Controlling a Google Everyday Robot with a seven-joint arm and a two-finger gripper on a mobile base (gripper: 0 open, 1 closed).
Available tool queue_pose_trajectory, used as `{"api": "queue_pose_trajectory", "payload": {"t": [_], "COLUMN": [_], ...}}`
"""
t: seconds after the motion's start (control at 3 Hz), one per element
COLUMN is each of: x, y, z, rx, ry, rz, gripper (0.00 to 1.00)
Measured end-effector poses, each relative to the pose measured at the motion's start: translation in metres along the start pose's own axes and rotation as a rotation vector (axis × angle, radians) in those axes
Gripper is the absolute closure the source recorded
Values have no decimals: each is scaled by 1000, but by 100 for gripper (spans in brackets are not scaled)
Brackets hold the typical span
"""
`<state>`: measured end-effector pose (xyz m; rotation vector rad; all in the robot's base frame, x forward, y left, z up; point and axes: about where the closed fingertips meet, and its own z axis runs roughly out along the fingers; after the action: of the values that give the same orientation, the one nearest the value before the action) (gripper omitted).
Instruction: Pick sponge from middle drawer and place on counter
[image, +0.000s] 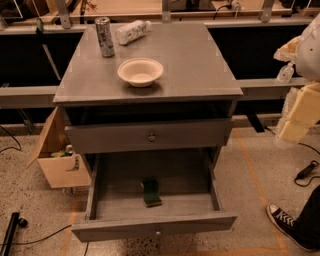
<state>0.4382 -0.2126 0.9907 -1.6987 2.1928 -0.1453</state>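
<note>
Zero picked yet: sponge (151, 192) in open middle drawer (125, 232), not on counter (200, 65). Gripper (299, 112) probably at right edge, well apart; open. Left: grasp, lift, place.

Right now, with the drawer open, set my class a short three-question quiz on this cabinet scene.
1. True or false: the sponge lies inside the open drawer.
2. Which of these sits on the counter? A) a mug B) a bowl C) a kettle
3. Fill in: the gripper is at the picture's ____ edge, well away from the sponge.
Key: 1 true; 2 B; 3 right.
</note>
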Motion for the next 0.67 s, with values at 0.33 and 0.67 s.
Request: {"api": "queue_pose_trajectory", "payload": {"t": [0.33,0.67], "x": [0,-8], "y": [0,3], "z": [0,19], "rx": [0,-4], "ry": [0,-73], "rz": [0,71], "gripper": [0,0]}}
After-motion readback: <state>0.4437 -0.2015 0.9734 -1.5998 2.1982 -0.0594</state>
